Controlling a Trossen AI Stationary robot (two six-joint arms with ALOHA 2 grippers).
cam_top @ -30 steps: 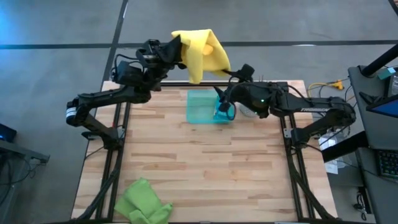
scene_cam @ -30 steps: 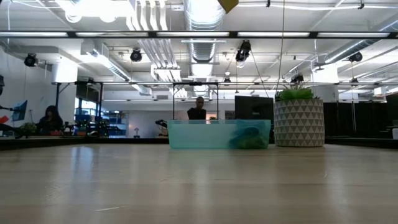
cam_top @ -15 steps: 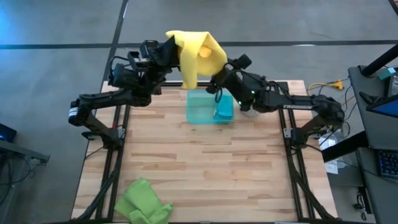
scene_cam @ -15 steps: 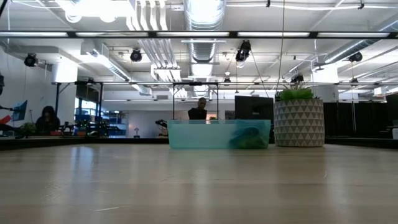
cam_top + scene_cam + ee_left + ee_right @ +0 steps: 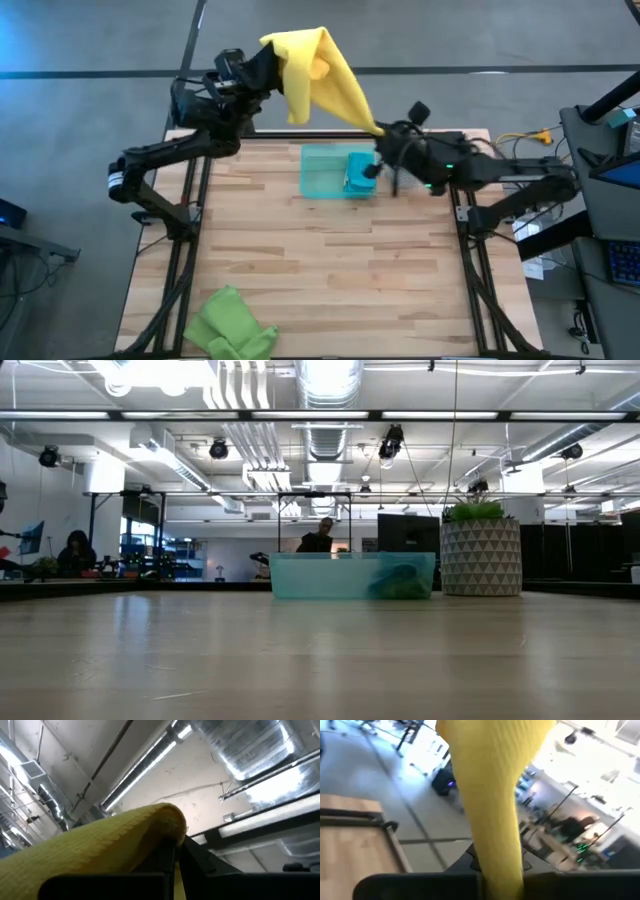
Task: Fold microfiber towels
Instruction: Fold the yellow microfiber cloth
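**Yellow towel strung between two grippers**

Yellow towel hangs stretched above the table's far edge. The left gripper is clamped on one corner and the right gripper pinches the other, probably so it spreads flat for folding.

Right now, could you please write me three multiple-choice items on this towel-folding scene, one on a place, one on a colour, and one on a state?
1. Where does the lime green towel lie?
A. In the tray
B. At the table's near left corner
C. Over the right arm

2. What colour is the towel stretched between the two hands?
A. Yellow
B. Teal-blue
C. White

3. How is the right hand?
A. Open above the tray
B. Shut on nothing
C. Shut on the yellow towel

Answers:
1 B, the high view shows it there.
2 A, the yellow towel runs from the left hand to the right.
3 C, its fingers pinch the towel's lower corner beside the green tray.
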